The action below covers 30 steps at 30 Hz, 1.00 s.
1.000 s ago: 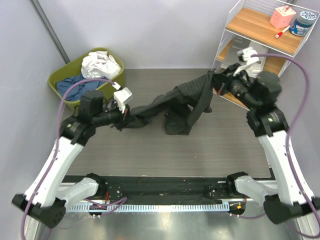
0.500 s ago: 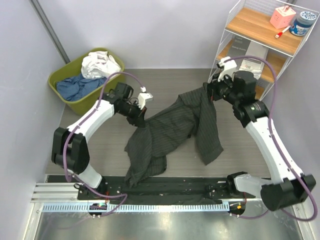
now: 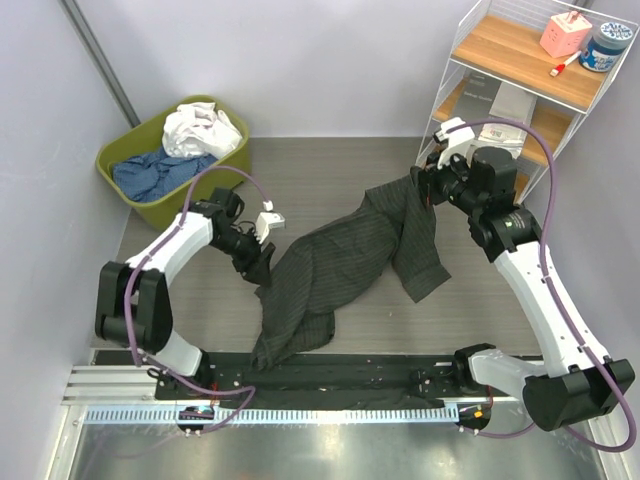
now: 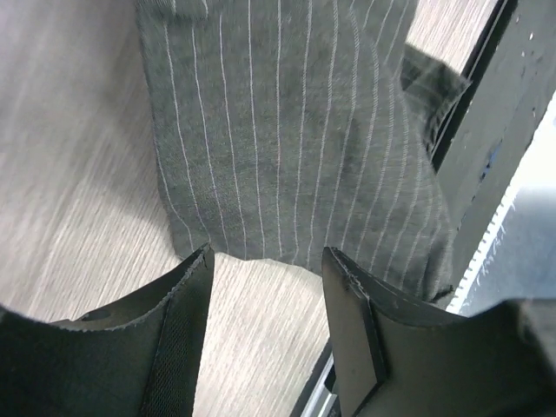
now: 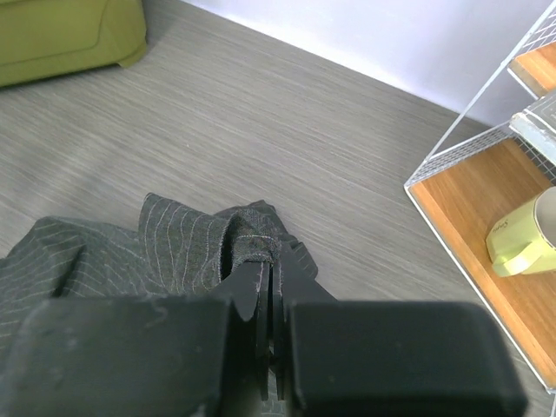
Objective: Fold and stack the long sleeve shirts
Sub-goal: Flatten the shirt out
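We see the dark pinstriped shirt (image 3: 335,262) sprawled across the middle of the bench (image 3: 320,165), our right gripper (image 5: 268,271) with jaws pinched shut on its far edge, our left gripper (image 4: 267,256) with jaws wide beside its left hem, holding nothing

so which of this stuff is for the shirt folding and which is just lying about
For the job: pinstriped shirt; right pincer, shut on it; left pincer, open at its edge; green bin of clothes.
Lying about: wire shelf; pink box; blue tub; yellow-green mug.
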Available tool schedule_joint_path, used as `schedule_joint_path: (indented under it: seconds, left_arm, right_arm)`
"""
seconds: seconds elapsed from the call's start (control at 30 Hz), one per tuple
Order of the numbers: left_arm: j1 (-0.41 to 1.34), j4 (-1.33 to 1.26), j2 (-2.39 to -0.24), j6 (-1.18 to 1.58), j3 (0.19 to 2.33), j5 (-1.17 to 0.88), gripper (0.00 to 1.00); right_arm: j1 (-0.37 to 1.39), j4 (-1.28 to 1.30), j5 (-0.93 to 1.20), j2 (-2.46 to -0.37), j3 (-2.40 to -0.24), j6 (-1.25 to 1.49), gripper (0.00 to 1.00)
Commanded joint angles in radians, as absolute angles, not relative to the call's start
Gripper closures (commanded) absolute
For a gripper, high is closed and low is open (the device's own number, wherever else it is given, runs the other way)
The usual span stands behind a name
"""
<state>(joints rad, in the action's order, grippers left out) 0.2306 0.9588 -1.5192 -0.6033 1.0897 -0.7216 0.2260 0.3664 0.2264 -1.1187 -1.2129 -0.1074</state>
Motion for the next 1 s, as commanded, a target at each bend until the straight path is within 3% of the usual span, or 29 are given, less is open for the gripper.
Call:
schedule_joint_path:
  seconds: [0.0,0.4,0.7,0.8,0.9,0.93,0.97]
  left_arm:
    - [0.204,0.982,-1.636,-0.709,1.13,-0.784,0.46]
    - [0.186,0.989,-1.877,-0.764,1.258,-0.827,0.44]
    - [0.179,1.158,-1.997,-0.902,1.325,-0.911,0.44]
    - [0.179,1.206,-1.997,-0.936,1.321,-0.919,0.5]
    - [0.157,1.216,-1.962,-0.93,1.31,-0.913,0.63]
    - [0.147,1.218,-1.951,-0.919,1.312,-0.905,0.76]
    - [0.128,1.223,-1.942,-0.907,1.33,-0.9,0.82]
  right_arm:
    - [0.224,0.316,0.236,-1.088,-1.204,-0.147,0.99]
    - [0.224,0.328,0.239,-1.078,-1.195,-0.156,0.99]
    - [0.222,0.334,0.232,-1.086,-1.206,-0.179,0.99]
    - [0.222,0.333,0.226,-1.086,-1.203,-0.186,0.99]
    - [0.219,0.331,0.219,-1.085,-1.198,-0.186,0.99]
    - [0.218,0.331,0.219,-1.083,-1.197,-0.186,0.99]
    - [0.216,0.333,0.215,-1.081,-1.197,-0.186,0.99]
